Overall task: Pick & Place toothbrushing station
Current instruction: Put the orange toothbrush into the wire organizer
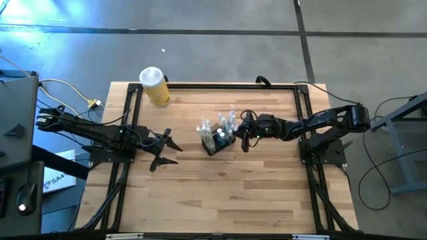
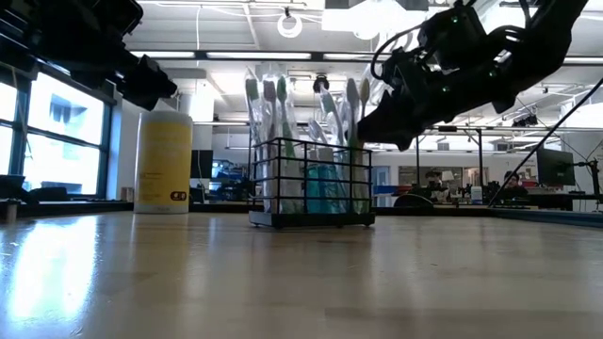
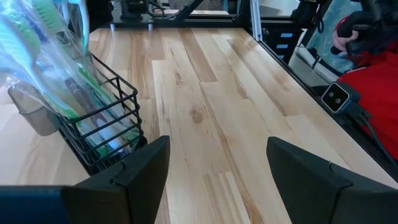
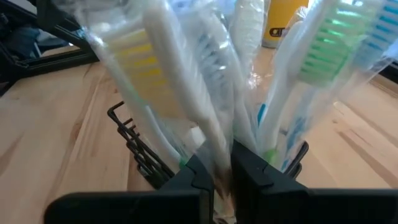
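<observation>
1. The toothbrushing station point(image 1: 217, 142), a black wire caddy full of wrapped toothbrushes point(image 4: 186, 93), stands upright near the middle of the wooden counter point(image 1: 220, 193).
2. The right gripper point(image 1: 245, 135) is at the caddy's side, clenched on a wrapped toothbrush at its rim.
3. The left gripper point(image 1: 167, 148) waits released, apart from the caddy.
4. A yellow jar point(image 1: 155, 87) stands at the counter's far edge.
</observation>
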Motion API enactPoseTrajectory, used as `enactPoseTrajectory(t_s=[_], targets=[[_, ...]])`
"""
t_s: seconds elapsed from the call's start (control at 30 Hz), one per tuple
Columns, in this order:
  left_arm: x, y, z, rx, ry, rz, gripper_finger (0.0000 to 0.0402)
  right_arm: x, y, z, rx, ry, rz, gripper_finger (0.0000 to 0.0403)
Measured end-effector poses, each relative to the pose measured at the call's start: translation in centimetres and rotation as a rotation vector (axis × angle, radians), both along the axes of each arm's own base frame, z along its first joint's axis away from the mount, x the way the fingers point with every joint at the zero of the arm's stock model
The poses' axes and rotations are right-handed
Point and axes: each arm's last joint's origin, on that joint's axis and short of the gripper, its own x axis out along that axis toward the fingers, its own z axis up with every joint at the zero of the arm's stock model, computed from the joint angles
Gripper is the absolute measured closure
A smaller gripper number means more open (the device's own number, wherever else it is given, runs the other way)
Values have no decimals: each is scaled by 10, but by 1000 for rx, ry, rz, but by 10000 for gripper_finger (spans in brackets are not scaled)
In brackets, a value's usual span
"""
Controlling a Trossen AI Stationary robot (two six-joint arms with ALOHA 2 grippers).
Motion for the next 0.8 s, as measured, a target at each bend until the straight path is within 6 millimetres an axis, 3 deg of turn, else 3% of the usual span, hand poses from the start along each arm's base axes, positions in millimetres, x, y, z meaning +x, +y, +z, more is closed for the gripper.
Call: enactPoseTrajectory(t_s=[0.33, 0.63, 0.8], targets=[[0, 0, 0, 0, 4, 0, 139, -1, 0, -2, 25, 15, -13, 381], [0, 0, -1, -95, 39, 33, 139, -2, 1, 2, 79, -9, -27, 300], [-1, 0, -2, -99, 55, 36, 139, -8, 2, 7, 86, 21, -27, 282]])
